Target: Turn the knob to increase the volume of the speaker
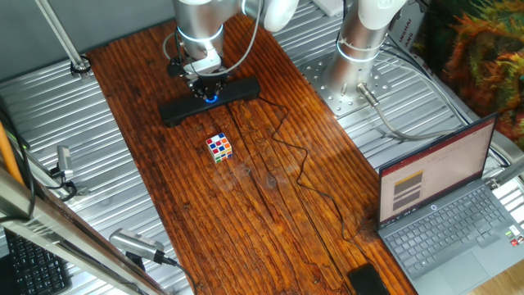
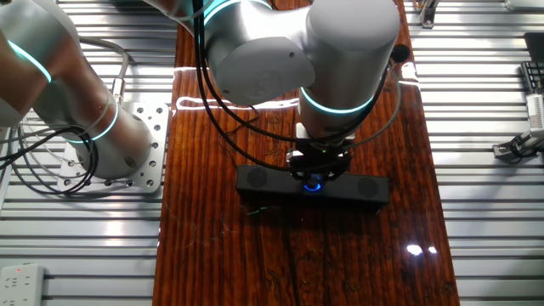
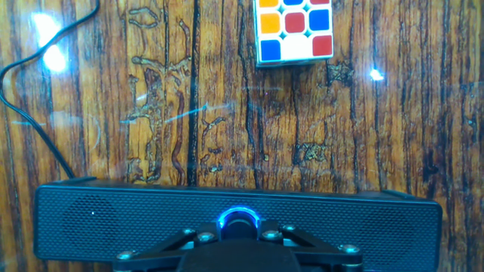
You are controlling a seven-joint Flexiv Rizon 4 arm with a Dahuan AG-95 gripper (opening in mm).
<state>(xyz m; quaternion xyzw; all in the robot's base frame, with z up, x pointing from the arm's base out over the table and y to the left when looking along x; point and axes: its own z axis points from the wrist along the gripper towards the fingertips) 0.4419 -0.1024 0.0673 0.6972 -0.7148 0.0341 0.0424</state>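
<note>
My speaker [image 1: 210, 102] lies flat across the far part of the wooden surface [image 1: 270, 213], a long black bar with its left end nearer the camera in one fixed view. Its thin black cable [image 1: 303, 168] runs off to the right and winds toward the near edge. At the middle of the bar sits the knob [image 3: 239, 224], ringed in blue light. My claw [image 2: 315, 174] stands straight down over that knob, fingers drawn in narrow beside it; whether the pads actually grip it I cannot tell, since my own linkage covers the contact. Nearer than the speaker, apart from it, rests a multicoloured puzzle cube [image 1: 219, 147]. Far right, off the wood, a laptop [image 1: 446, 205] sits open.
</note>
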